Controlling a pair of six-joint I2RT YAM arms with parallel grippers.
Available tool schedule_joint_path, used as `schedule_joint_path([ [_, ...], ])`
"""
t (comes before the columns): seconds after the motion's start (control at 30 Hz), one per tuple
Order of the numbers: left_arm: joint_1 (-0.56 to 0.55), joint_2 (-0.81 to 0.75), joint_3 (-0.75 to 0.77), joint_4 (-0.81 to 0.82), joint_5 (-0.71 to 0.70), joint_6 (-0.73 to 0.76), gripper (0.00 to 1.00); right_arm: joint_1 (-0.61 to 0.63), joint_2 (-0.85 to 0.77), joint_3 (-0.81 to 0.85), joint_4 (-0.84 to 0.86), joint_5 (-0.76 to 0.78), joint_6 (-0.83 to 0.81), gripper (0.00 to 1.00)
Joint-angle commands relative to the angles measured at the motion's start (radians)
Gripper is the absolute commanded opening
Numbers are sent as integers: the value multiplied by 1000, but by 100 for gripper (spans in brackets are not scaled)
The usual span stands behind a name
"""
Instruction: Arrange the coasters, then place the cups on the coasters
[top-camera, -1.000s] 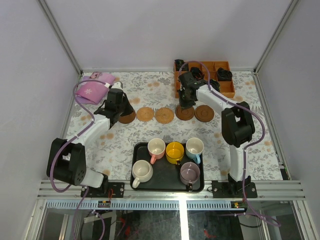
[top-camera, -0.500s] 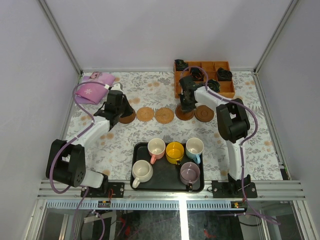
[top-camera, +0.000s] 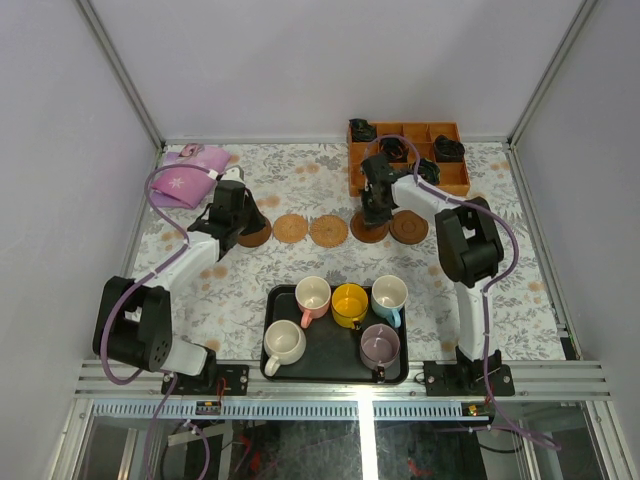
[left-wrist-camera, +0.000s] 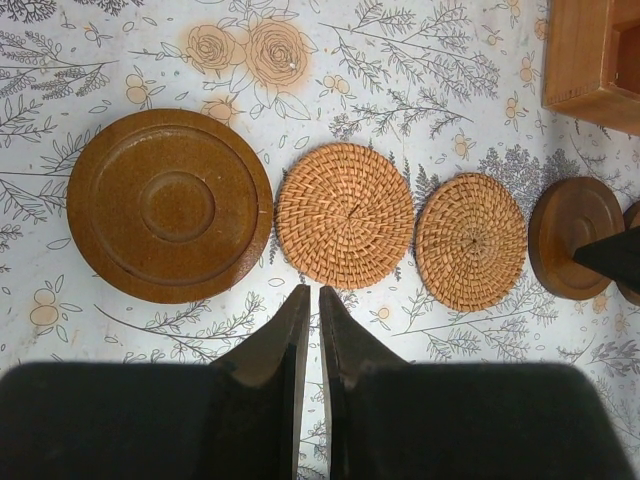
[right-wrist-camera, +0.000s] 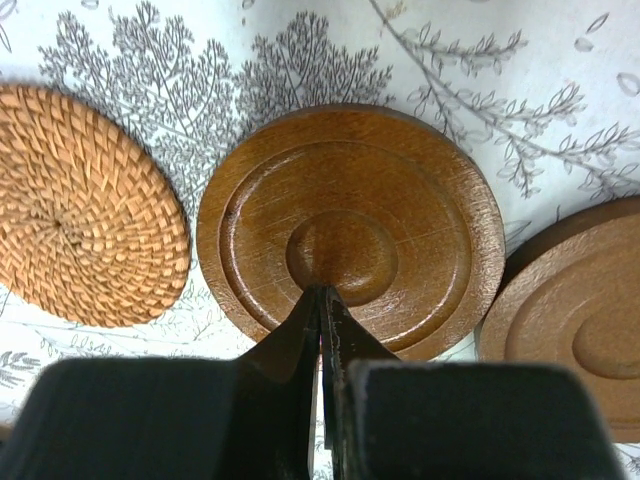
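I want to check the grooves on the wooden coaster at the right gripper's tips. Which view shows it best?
Right wrist: the coaster is large in mid-frame, rings and centre dimple sharp. Top view shows it small and partly covered; left wrist shows it small at the right edge.

Five coasters (top-camera: 328, 230) in one row: three of smooth brown wood, two woven tan, the woven pair just ahead of the left gripper (left-wrist-camera: 308, 300). Five cups (top-camera: 350, 302) on one black tray (top-camera: 335, 352). One orange box (top-camera: 455, 182); one purple cloth (top-camera: 185, 178).
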Motion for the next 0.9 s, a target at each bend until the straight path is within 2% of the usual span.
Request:
schedule_joint_path([
  [0.0, 6, 9, -5, 58, -1, -13, 7, 0, -53, -55, -25, -39, 25, 0],
  [0.5, 10, 17, -2, 52, -9, -10, 7, 1, -53, 3, -42, -39, 10, 0],
  [0.87, 15, 16, 25, 52, -13, -2, 7, -2, -114, 125, -23, 66, -9, 2],
])
